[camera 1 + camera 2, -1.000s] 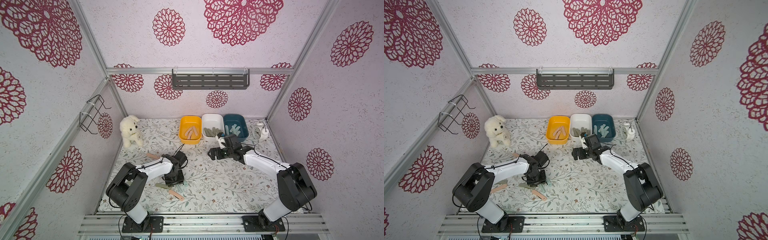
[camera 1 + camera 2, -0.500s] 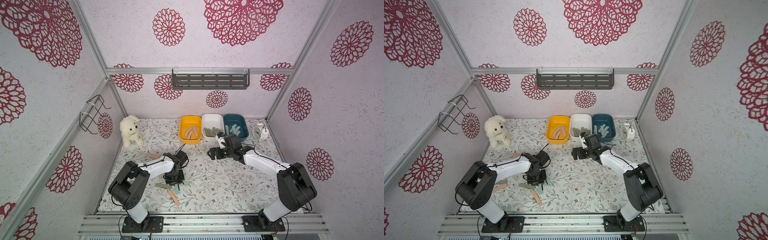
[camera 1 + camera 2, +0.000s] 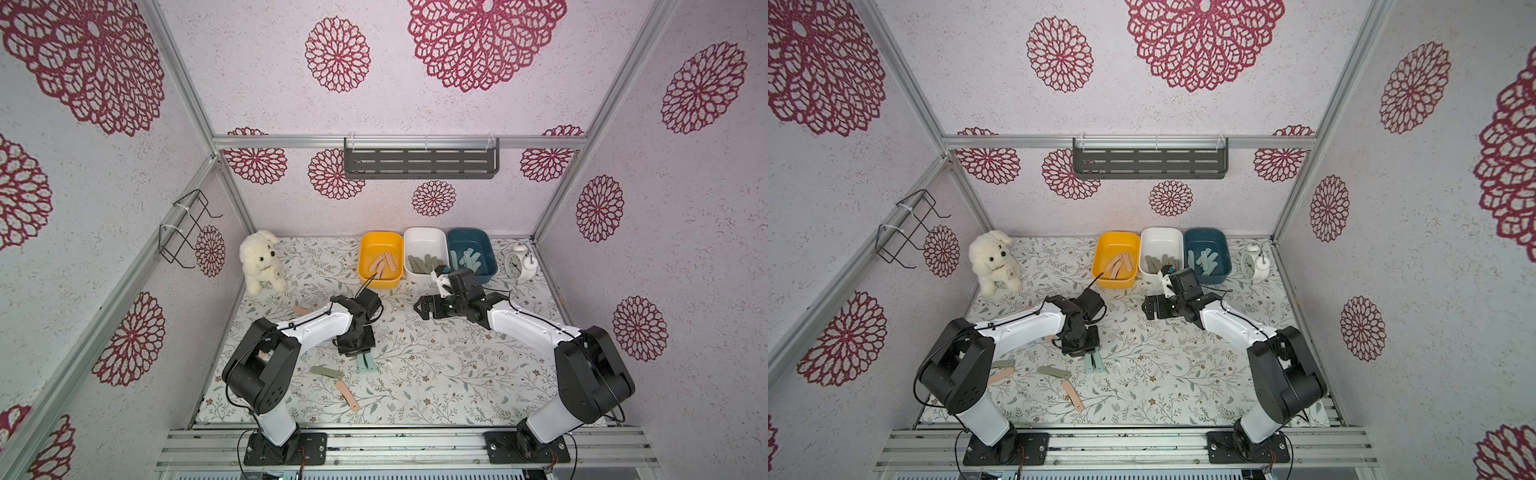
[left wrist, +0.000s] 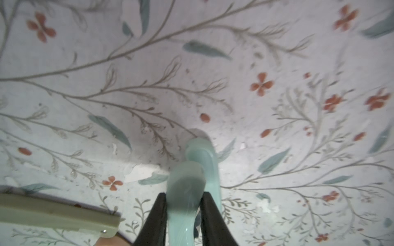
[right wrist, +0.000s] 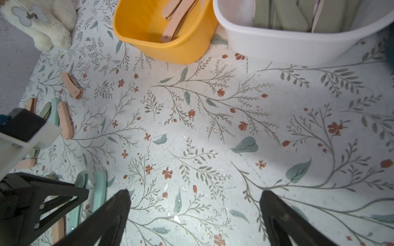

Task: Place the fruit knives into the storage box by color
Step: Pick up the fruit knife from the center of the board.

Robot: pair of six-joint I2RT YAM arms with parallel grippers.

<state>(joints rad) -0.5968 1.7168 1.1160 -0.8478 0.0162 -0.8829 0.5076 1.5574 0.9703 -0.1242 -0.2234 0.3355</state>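
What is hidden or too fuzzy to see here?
In a top view, the left arm hides part of a peach knife.
In both top views, the right arm hides the white tub's near corner.
Left wrist view: the mint knife between the jaws is blurred.
Right wrist view: the frame edge cuts off the toy dog.

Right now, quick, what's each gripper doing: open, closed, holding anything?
Left gripper: closed on a mint knife.
Right gripper: open, holding nothing.
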